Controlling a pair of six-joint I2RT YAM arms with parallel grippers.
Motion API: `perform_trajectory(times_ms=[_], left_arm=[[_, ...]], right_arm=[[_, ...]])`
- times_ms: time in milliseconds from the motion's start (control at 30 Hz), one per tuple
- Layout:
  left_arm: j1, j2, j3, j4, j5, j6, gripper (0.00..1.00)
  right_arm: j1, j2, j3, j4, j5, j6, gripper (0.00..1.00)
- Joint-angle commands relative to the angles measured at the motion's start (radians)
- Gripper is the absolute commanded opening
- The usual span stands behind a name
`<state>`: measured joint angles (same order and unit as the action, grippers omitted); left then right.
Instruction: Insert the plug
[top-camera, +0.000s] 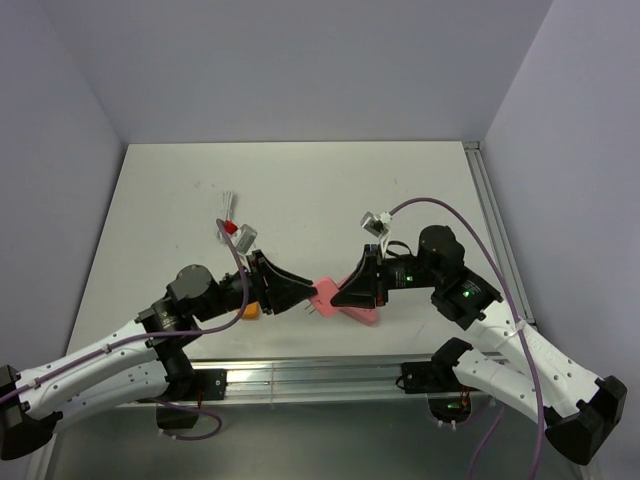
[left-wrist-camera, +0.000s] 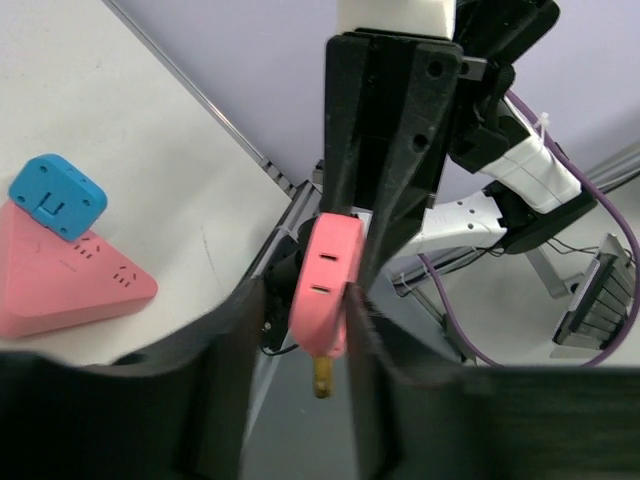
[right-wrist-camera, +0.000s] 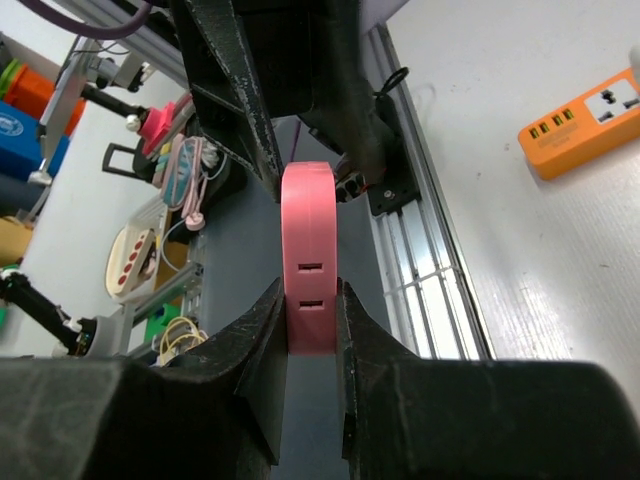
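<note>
Within the right end effector (right-wrist-camera: 308, 310) a pink plug (right-wrist-camera: 308, 240) sits pinched; the left end effector (left-wrist-camera: 302, 310) spreads around it.

Glossy white shells cover the long links of the left arm (top-camera: 95, 372) and the right arm (top-camera: 535, 368), joined by black cylindrical joints and ending in black caps. A purple cable (top-camera: 487, 250) loops along each arm. The left gripper (top-camera: 305, 293) and right gripper (top-camera: 338, 296) are matte black and wedge-shaped, with small round holes in their sides. Small green lights (top-camera: 463, 294) glow on the right arm's black housing.
</note>
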<state>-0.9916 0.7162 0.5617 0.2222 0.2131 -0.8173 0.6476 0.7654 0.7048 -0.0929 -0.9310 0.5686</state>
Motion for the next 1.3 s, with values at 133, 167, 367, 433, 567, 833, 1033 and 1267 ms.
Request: perform_trajectory(times_ms=[133,167,367,433,567,833,1033,1267], left_arm=[[0.005,0.026,0.024,0.078,0.078,-0.006,0.0],[0.007,0.031,0.021,0.1,0.094,-0.008,0.0],[0.011,0.057,0.026,0.118,0.167,-0.026,0.0],[0.013,0.06,0.021,0.126,0.17,-0.04,0.0],[0.018,0.068,0.018,0.154,0.187,-0.06,0.0],[0.022,0.083,0.015,0.172,0.204,-0.071,0.0],[0.025,0.088,0.014,0.178,0.206,-0.071,0.0],[0.025,0.092,0.015,0.18,0.207,-0.069,0.0]], right_arm=[[0.003,0.003,0.005,0.045,-0.011,0.01,0.05],[0.003,0.006,0.007,0.036,-0.018,0.001,0.12],[0.003,0.043,0.048,-0.053,-0.052,-0.093,0.46],[0.003,0.055,0.061,-0.064,-0.069,-0.111,0.47],[0.004,0.067,0.068,-0.05,-0.092,-0.116,0.48],[0.027,0.104,0.074,0.013,-0.131,-0.095,0.5],[0.058,0.141,0.09,0.045,-0.147,-0.076,0.52],[0.076,0.167,0.102,0.074,-0.149,-0.044,0.51]])
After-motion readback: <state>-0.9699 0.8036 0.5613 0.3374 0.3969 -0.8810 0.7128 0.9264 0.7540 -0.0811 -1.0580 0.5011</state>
